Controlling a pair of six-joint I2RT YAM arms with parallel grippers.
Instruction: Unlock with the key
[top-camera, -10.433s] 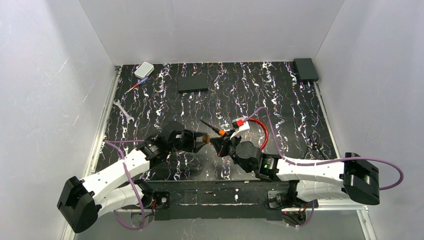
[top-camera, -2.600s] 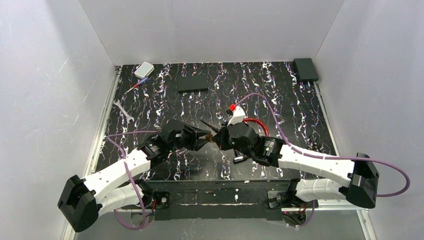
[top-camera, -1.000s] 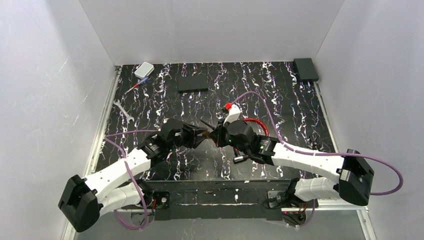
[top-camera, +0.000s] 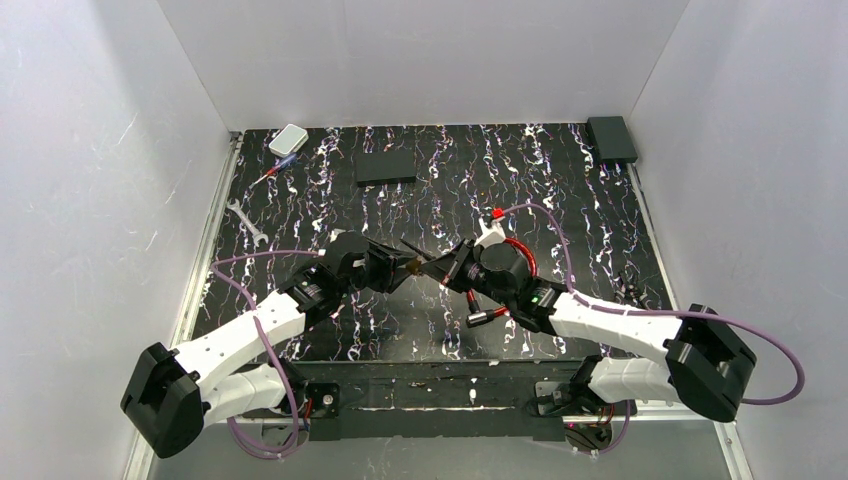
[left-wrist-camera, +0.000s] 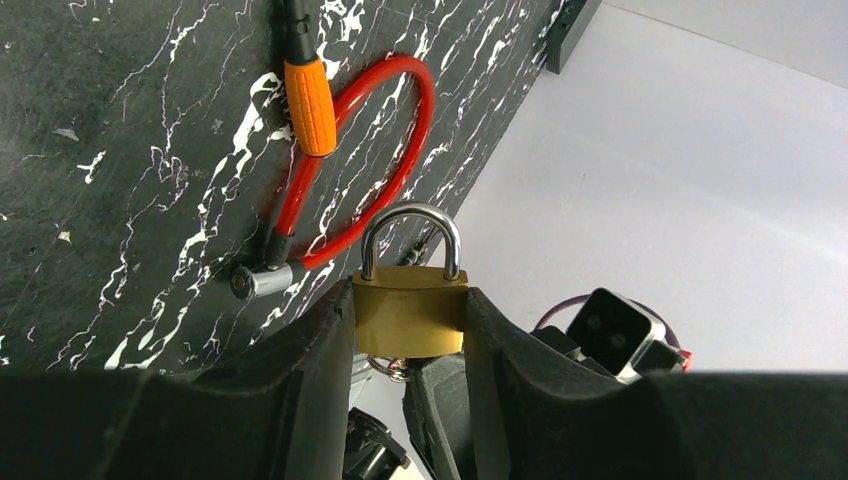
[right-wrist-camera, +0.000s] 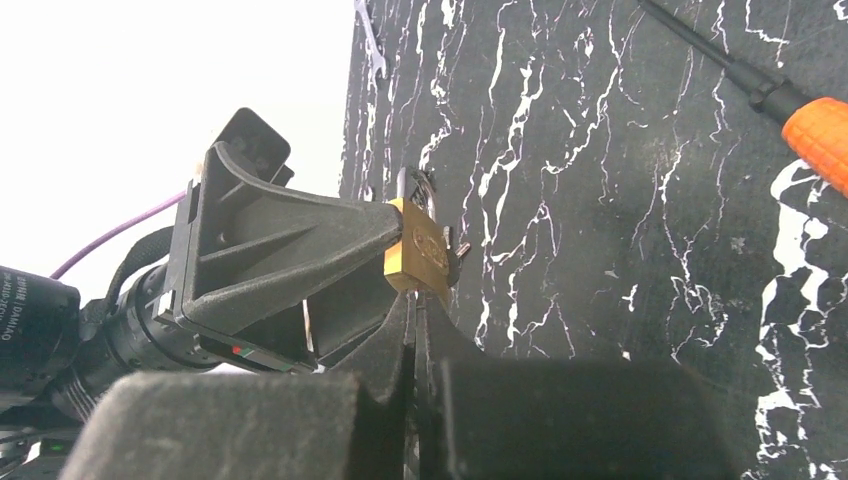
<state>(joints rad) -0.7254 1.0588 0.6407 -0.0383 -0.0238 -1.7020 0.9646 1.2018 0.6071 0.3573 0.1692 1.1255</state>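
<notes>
Left claw (top-camera: 398, 270) is clamping the brass padlock (top-camera: 411, 267) in the top camera and holding it above the counter (top-camera: 560, 180). I am watching the right claw (top-camera: 452, 268) pointing at the padlock from its right, tips together. A red cable loop (top-camera: 520, 252) is lying further right of the padlock, under the right wrist.

Through the left wrist camera, both fingers are pressing the padlock's brass sides, with its silver shackle showing above them. Beyond the padlock a screwdriver (left-wrist-camera: 310, 95) is lying flat on the counter, touched by neither claw. Its orange handle is resting across the red loop's edge.

Through the right wrist camera, the right claw's fingers are meeting just below the padlock. Whether they are pinching anything I cannot tell. The screwdriver is lying well off to the padlock's right.
</notes>
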